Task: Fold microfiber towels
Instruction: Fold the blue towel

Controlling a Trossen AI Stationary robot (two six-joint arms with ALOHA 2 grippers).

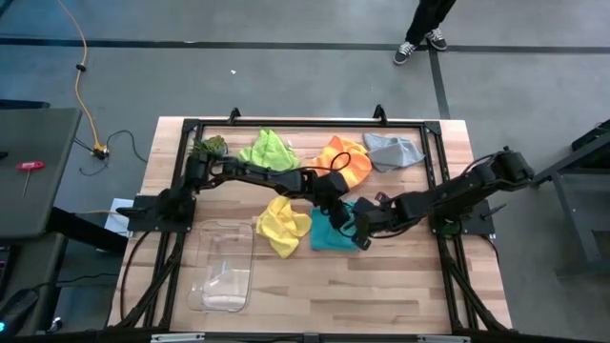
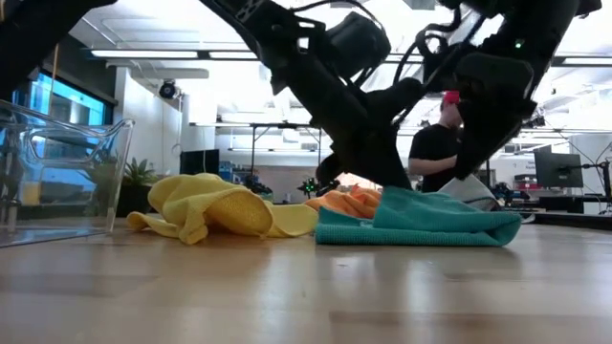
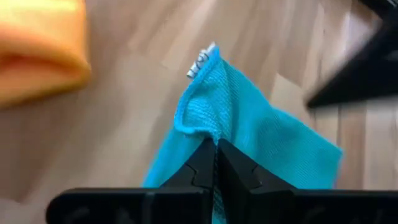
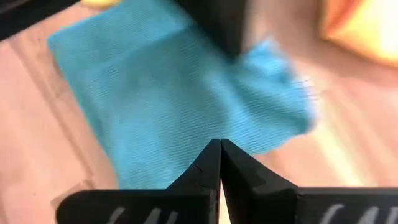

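Presently only the left [image 3: 216, 155] gripper has jaws clamped on the teal towel [image 1: 329, 232], the right one shut and empty above it, ready for folding it over.

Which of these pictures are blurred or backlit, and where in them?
Low view: bright ceiling lights behind turn both arms into dark silhouettes above the teal towel. Left wrist view: the orange towel is out of focus, the teal weave sharp. Right wrist view: the teal towel's far edge is smeared, the fingers sharp.
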